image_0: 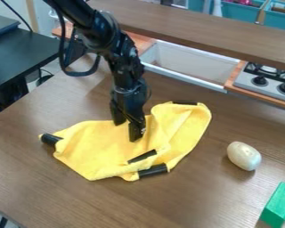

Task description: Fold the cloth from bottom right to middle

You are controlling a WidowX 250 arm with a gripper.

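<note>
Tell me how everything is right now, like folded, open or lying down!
Cloth: rumpled, partly folded
Gripper: open, over the cloth
White egg: lying on its side
Green block: lying down
White basin: uncovered where it shows

Bright, diffuse light with soft shadows

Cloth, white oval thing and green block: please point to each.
Cloth (pixel 97 144), camera view, on its left part.
White oval thing (pixel 244 156), camera view, on its middle.
Green block (pixel 278 205), camera view, near its middle.
</note>
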